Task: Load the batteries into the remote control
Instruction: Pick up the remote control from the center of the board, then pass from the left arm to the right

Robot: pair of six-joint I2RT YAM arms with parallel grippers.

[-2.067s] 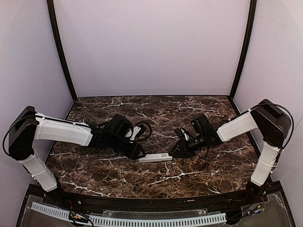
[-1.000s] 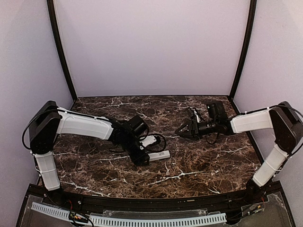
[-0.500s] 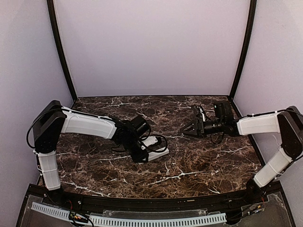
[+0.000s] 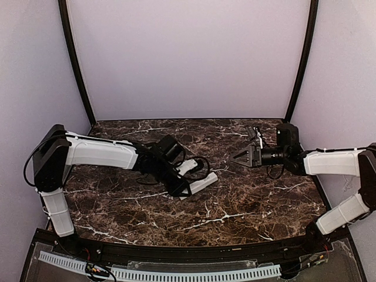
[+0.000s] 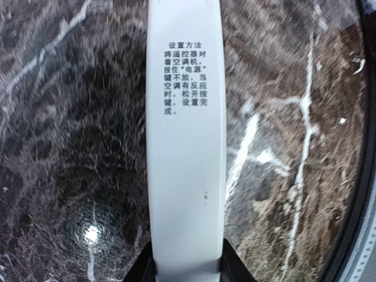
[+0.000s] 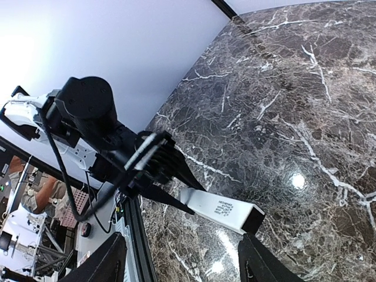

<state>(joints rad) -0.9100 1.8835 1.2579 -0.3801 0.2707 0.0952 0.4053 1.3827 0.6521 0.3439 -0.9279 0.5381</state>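
The remote control [image 4: 204,181] is a slim white bar with small printed text on the side that faces the left wrist camera. My left gripper [image 4: 185,190] is shut on its near end, black fingers pressed against both long edges [image 5: 187,271]. The right wrist view shows the remote control [image 6: 221,210] sticking out from the left gripper [image 6: 179,189], its dark end face pointing away from that gripper. My right gripper [image 4: 237,156] hangs open over the back right of the table with nothing between its fingers [image 6: 182,238]. The batteries are out of view.
The dark marble table [image 4: 247,200] is walled on three sides by pale panels, with black posts [image 4: 75,64] at the back corners. A black cable [image 4: 203,165] loops off the left wrist just behind the remote.
The left gripper has closed on the remote's end and swung its free end toward the back right. The right arm has drawn back to the right, still open.
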